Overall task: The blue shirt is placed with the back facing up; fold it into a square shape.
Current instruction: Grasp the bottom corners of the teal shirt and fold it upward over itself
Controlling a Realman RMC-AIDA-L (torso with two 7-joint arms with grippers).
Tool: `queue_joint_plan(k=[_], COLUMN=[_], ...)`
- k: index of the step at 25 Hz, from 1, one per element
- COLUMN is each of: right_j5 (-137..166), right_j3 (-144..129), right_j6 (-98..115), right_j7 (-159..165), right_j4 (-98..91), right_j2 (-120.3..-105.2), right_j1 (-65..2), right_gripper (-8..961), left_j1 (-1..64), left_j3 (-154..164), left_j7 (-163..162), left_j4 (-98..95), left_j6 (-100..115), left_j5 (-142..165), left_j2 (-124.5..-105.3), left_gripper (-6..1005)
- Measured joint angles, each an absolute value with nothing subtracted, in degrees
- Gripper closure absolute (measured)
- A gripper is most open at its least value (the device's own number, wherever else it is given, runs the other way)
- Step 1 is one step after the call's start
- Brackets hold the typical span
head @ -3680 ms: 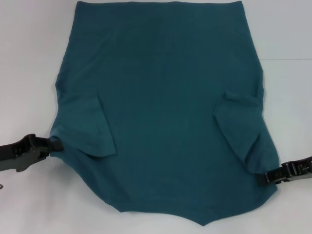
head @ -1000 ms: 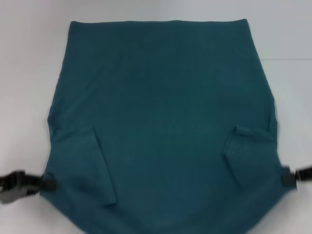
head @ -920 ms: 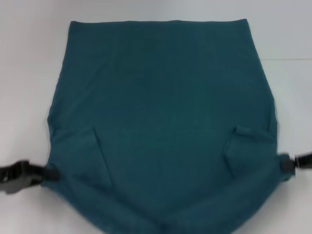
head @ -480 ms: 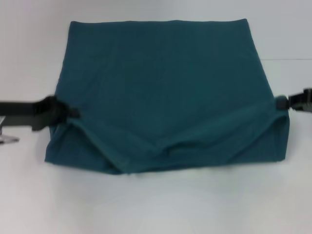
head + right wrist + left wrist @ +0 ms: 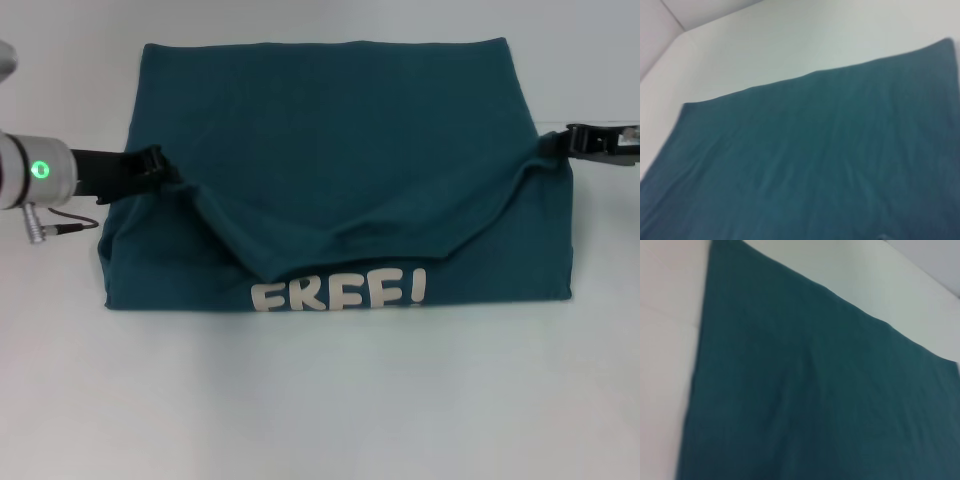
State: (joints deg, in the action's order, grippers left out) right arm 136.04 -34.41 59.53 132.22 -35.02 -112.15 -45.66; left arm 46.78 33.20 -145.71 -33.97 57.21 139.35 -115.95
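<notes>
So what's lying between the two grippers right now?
In the head view, only the blue shirt: its lifted flap sags between the left gripper and right gripper, with the white lettering exposed below.

A plain white bench (image 5: 320,400) fills the view — a faint seam (image 5: 590,122) crosses it toward its right edge.

A plain white worktop (image 5: 320,400) carries everything; on it lies the blue shirt (image 5: 340,120), doubled over toward the far side, its near fold running left to right; white block lettering (image 5: 338,293) shows along that near edge; bare worktop surrounds the cloth.
</notes>
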Motion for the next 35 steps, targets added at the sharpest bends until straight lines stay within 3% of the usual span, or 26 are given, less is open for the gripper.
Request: queue_joint_plan(k=[6,26,35], right_j5=[136.1,137.6,140.1], right_j3=[-37.5,-43.6,-45.9], right_j6=[48.3,40.6,41.7], right_j7=[132.3,132.3,132.7], right_j4=[-31.5,-28.7,-27.4], right_j2=[-112.97,-113.00,-112.85], right_j1=[-47.5,-52.6,-53.4], right_gripper=[824,799,788], left_j1=[47.9,50.0,49.6], left_j3=[39.4,42.0,41.7], left_j7=[-145.4,-146.2,-143.9], left_j4=[-33.9,-31.4,-31.3], left_j6=[47.0,37.4,37.4], left_j5=[139.2,139.4,139.0], left_j2=[-117.96,-118.09,-119.21], left_gripper=[966,966,907])
